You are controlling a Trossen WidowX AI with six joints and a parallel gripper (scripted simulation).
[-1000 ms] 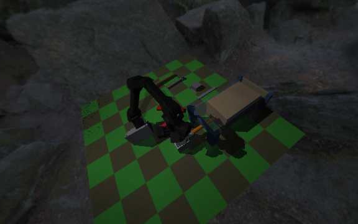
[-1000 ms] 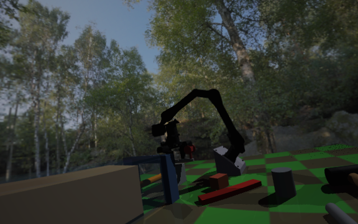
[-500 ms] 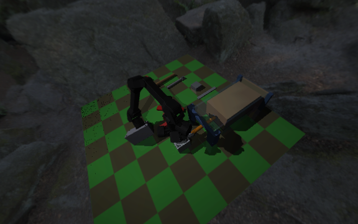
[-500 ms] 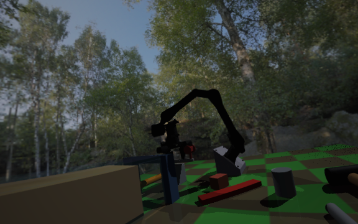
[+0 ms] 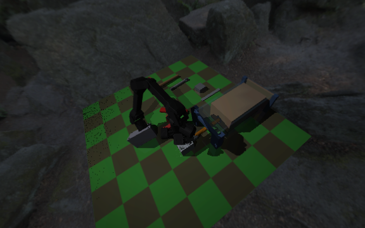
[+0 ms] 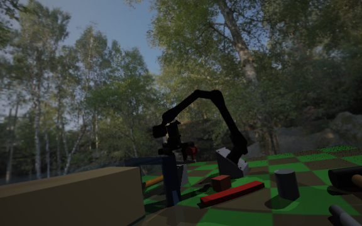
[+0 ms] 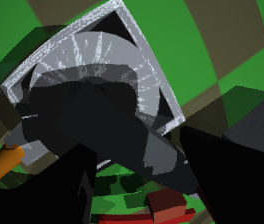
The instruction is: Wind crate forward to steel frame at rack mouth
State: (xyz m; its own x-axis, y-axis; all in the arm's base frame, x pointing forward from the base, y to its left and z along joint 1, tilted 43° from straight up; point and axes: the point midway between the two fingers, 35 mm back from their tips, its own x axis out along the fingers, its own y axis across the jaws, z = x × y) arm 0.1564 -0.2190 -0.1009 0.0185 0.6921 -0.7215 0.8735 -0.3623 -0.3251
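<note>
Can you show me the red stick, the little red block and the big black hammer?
Red stick (image 6: 232, 193) (image 7: 125, 219): outside and wrist views, on its body.
Red block (image 6: 220, 184) (image 7: 167, 203): same views, on its side.
Black hammer (image 6: 341, 179): outside view, on its head.

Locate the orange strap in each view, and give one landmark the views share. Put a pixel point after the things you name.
Top: the orange strap (image 5: 201, 131) (image 6: 154, 181) (image 7: 2, 166) is just below centre, right of the winch.
Exterior: lower middle, seen beyond the tan crate (image 5: 241, 99) (image 6: 71, 194).
Wrist: lower left edge.
Shared landmark: the green-and-brown checkered bench top (image 5: 160, 187) (image 6: 286, 216) (image 7: 158, 30).
</note>
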